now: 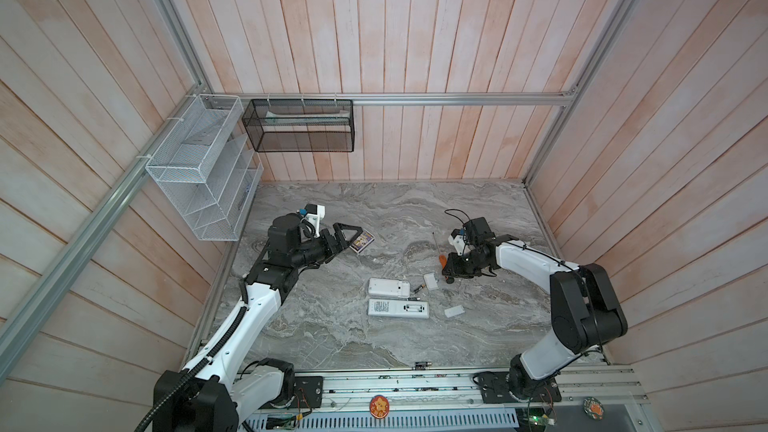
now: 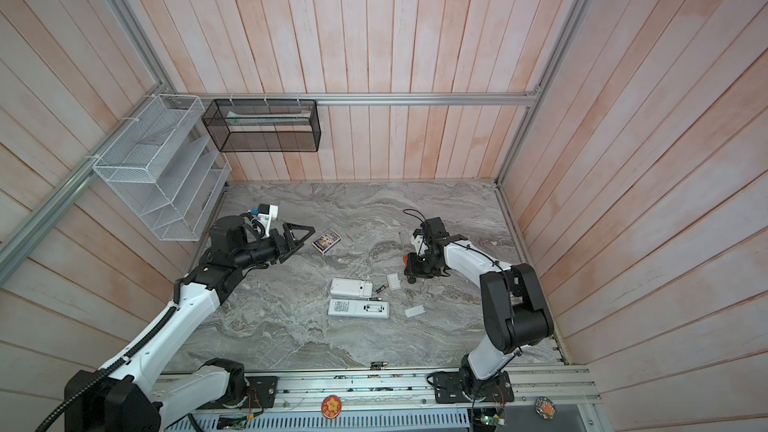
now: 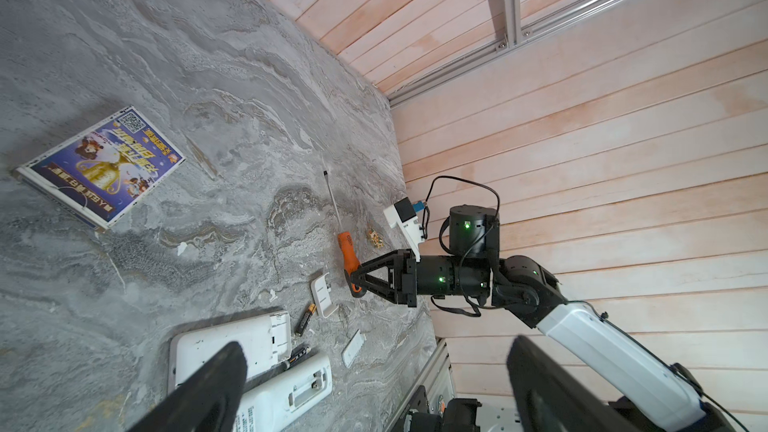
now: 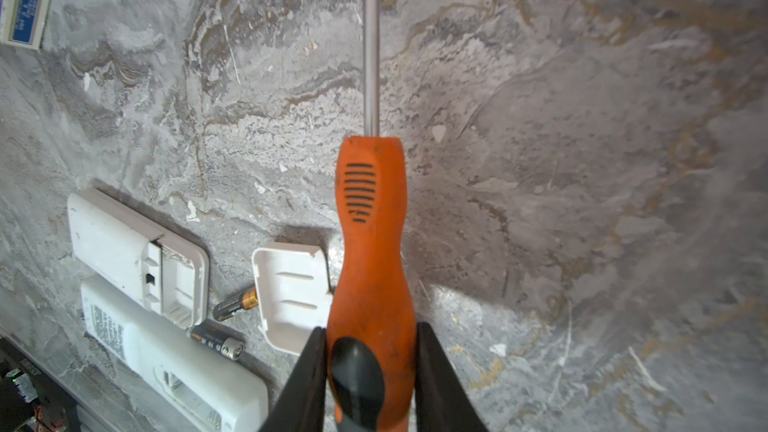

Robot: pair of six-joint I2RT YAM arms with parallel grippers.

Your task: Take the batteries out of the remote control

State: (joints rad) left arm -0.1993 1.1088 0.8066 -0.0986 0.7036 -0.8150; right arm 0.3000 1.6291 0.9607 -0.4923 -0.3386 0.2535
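The table [image 1: 374,209] is grey marble, and everything sits mid-table between my two arms. My left gripper [image 1: 349,239] hangs spread wide, holding nothing, just beside a box [image 1: 360,241] and well apart from the work. My right gripper [image 4: 371,332] is pinching the butt of the screwdriver [image 4: 372,243], one finger on each side of the orange handle.

Two remotes lie face down side by side, the far one [image 4: 133,255] and the near one [image 4: 166,363], both with their bays uncovered. The far bay looks bare. I can't tell if anything is left in the near one.

The screwdriver runs low along the table, with its shaft pointing away from the remotes. I can't tell whether it rests on the marble. One cover [image 4: 291,292] lies just beside the handle, and another [image 1: 454,311] lies apart.

Two batteries are out. One [image 4: 235,305] lies between the far remote and the cover, and the other [image 4: 216,342] lies against the near remote.

My grip is far back on the handle, so I judge the tip will wander. I should swing slowly and clear the cover and loose batteries. My left gripper should pin the near remote, so I can check its bay and lever gently from the spring end.
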